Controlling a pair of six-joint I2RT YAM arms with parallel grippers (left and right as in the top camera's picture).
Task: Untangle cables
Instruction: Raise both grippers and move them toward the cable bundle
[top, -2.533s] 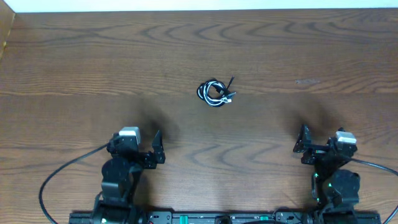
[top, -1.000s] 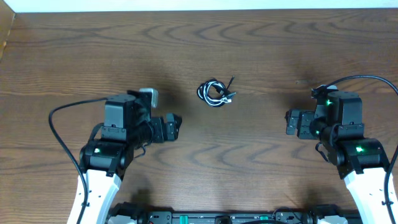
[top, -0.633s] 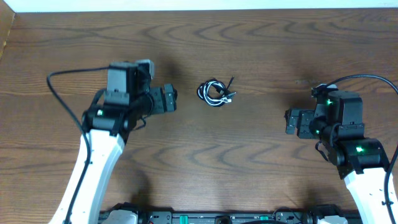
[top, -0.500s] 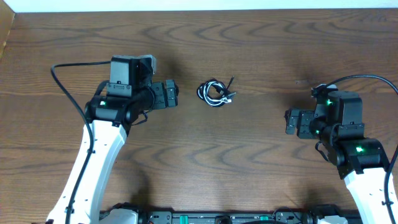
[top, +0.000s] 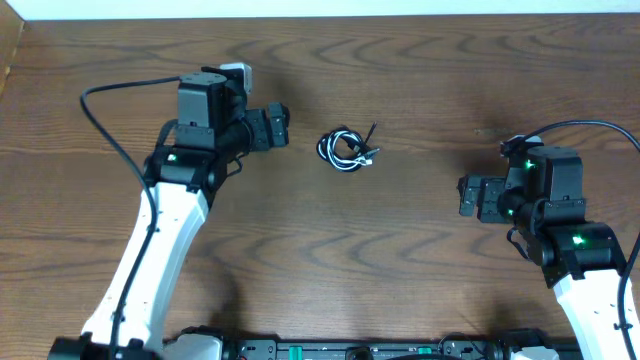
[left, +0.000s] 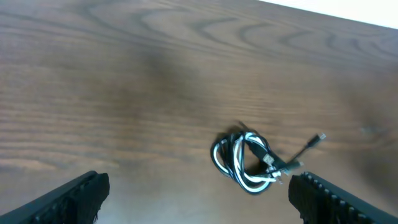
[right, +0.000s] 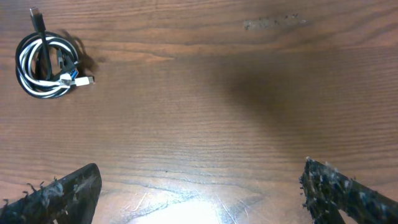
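Cables (top: 346, 149): black and white cords wound into one small bundle, touched by neither gripper; I judge nothing is untangled yet.
Left gripper (top: 281, 126): jaws spread wide with nothing between them, probably so it can close on a loop once it reaches the bundle.
Ahead of left gripper: the bundle lies near, between the lines of the two fingers (left: 81, 194), a little toward the right one. A black plug (left: 319, 137) sticks out on the bundle's far right side.
Left gripper aim: it points at the bundle from one side and is apart from it, likely lined up to take one cord.
Right gripper (top: 463, 197): also wide open and empty, facing the bundle from the opposite side.
Ahead of right gripper: the bundle is well apart, far forward and off toward the left finger's side, with bare table between.
Why two sides: I judge each gripper is to take a cord, so the two can pull apart.
Table (top: 420, 80): flat wood. The bundle lies loose on it, so a push may slide it.
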